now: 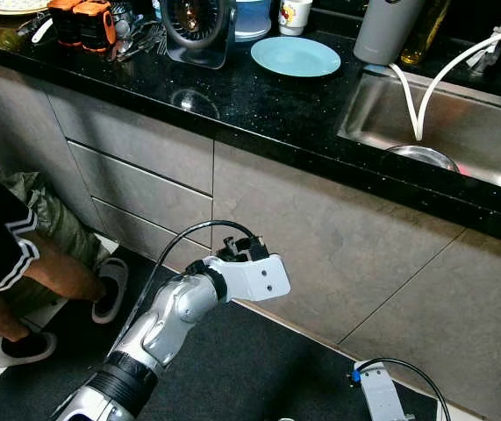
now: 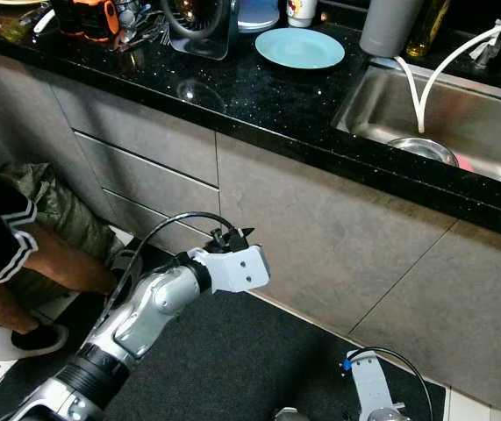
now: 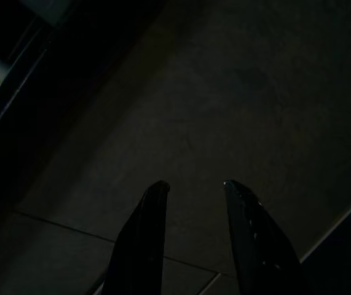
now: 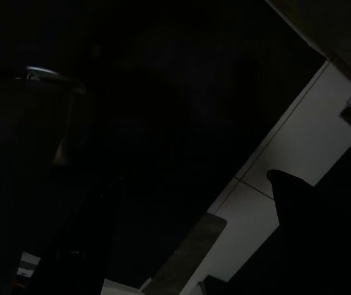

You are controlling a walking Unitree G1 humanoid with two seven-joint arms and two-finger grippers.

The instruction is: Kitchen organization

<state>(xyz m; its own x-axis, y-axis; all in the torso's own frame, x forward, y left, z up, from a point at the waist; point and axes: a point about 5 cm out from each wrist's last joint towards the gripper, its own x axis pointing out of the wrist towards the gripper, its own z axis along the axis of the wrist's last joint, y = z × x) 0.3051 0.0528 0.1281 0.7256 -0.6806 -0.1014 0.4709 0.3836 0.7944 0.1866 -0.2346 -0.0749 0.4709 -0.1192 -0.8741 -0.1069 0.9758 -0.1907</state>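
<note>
Low before the cabinet front [image 1: 320, 228], the left gripper [image 3: 195, 184] hangs parted and empty; the blue plate [image 1: 296, 56] lies well above on the countertop [image 1: 259, 105].

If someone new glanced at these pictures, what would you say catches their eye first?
The robot's silver left arm stands out, raised in front of the grey cabinet doors, with its gripper open and holding nothing. Above, on the black countertop, a light blue plate lies beside the steel sink, into which a white hose dips. At the far left, a person's legs in white slippers stand on the floor.
</note>
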